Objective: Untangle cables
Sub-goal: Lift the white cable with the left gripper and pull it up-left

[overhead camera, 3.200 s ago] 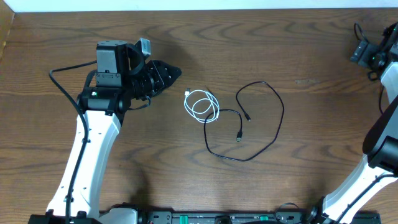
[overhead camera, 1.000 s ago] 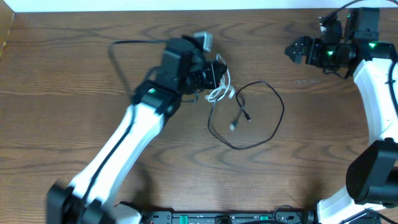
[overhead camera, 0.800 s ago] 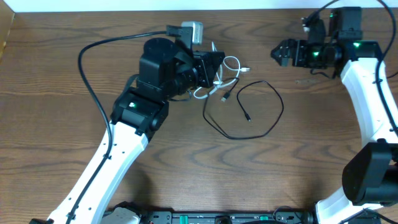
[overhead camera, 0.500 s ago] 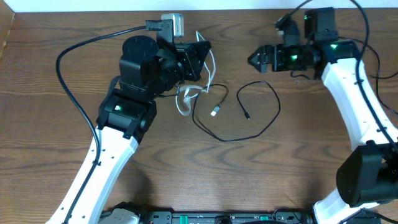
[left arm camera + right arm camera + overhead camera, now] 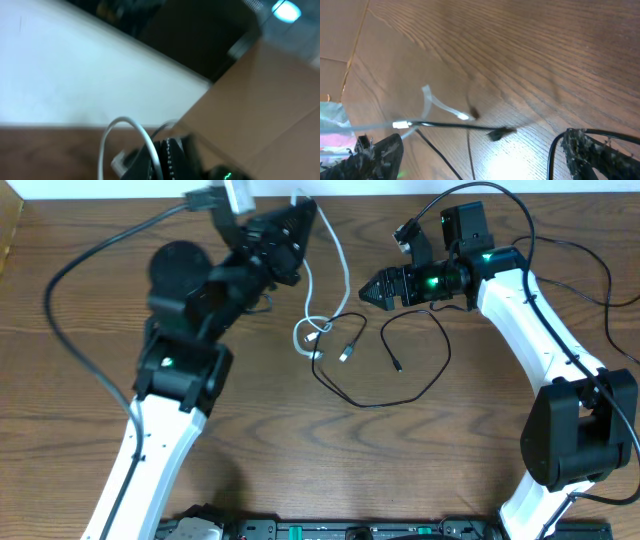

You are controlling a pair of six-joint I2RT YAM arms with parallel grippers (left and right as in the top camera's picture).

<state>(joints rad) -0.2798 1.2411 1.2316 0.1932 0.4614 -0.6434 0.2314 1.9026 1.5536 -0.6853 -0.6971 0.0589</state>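
Left fingers (image 5: 300, 218): pressed together on the white cable (image 5: 305, 330), pinching it partway along. We saw them raised well above the surface (image 5: 500, 470), near its far edge. We judged the lift was meant to draw that cord up and out of the tangle.

Right fingers (image 5: 380, 287): spread wide and holding nothing. They were low and pointed at the tangle, just beside the top of the black loop (image 5: 449, 352). We judged they were placed there to take or pin the black cord while the other arm pulled.

White cable: it hung from the left fingers in a long curve down to a small coil. The coil lay on the surface, touching the black cord at the loop's left side.

Black loop: it lay flat in a broad open ring mid-surface, between the two arms. Two plug ends (image 5: 345, 355) sat near its upper part. We could not tell whether it was one cord or two.

Left wrist view: it was blurred and showed the white strand arching into the closed fingers.

Progress: we judged the work was partly done, because the coil and the black cord were not yet apart.

Risk: the rising coil might drag the black cord along with it.
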